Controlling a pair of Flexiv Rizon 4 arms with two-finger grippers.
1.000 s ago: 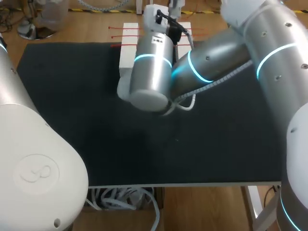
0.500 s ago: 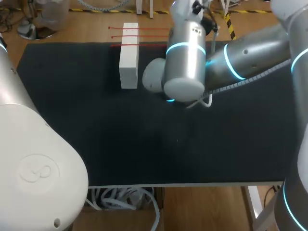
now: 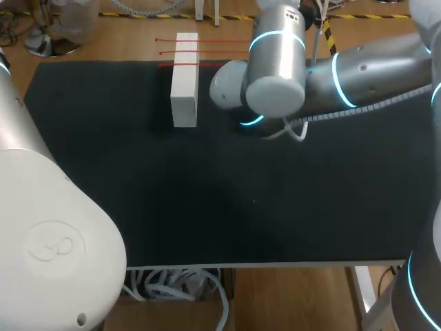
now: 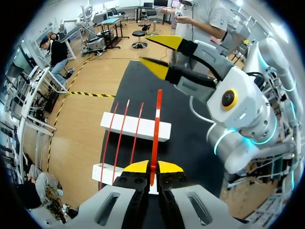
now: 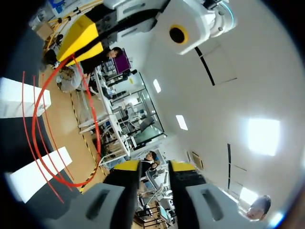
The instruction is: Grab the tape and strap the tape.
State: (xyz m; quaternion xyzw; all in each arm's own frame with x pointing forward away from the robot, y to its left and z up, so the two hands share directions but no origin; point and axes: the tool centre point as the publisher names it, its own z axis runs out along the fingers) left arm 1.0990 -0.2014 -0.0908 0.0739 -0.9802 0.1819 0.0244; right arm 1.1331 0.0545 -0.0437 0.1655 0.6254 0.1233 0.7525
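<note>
Gripping was complete: my left gripper [image 4: 152,168] clamped the red tape [image 4: 156,125]; my right gripper [image 5: 155,165] gaped empty; strapping remained.

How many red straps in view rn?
4. Three red straps lie side by side across the white blocks; one red strap is clamped in the left gripper. The right arm blocks part of the head view, so more could be hidden.

A white block [image 3: 184,79] is standing on the far part of the black table [image 3: 138,200], left of centre, its long axis running near to far. A second white block [image 4: 135,126] is lying parallel to it, well apart.
</note>
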